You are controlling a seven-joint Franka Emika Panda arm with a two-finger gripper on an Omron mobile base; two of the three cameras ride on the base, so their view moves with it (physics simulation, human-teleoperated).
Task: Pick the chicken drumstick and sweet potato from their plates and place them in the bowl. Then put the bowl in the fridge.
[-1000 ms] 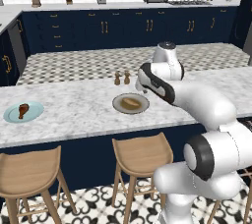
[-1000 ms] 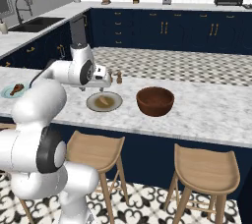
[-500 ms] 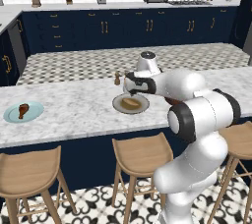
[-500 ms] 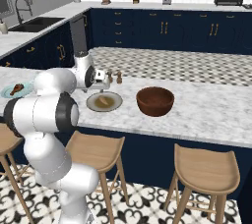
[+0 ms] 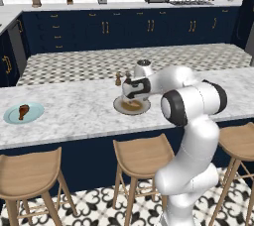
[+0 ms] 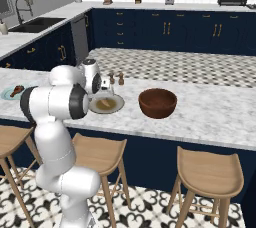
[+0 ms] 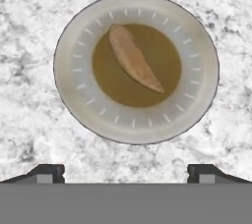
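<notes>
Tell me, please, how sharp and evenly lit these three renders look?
Hand view: flat, even light, no glare; the sweet potato and its plate read clearly. Left base view: soft, the drumstick small and blurry. Right base view: the bowl casts no visible shadow.

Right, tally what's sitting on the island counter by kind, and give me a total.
Plates: 2, a pale blue plate and a grey-beige plate
Food items: 2, the chicken drumstick and the sweet potato
Bowls: 1, the brown bowl
Small shakers: 2
Total: 7
</notes>
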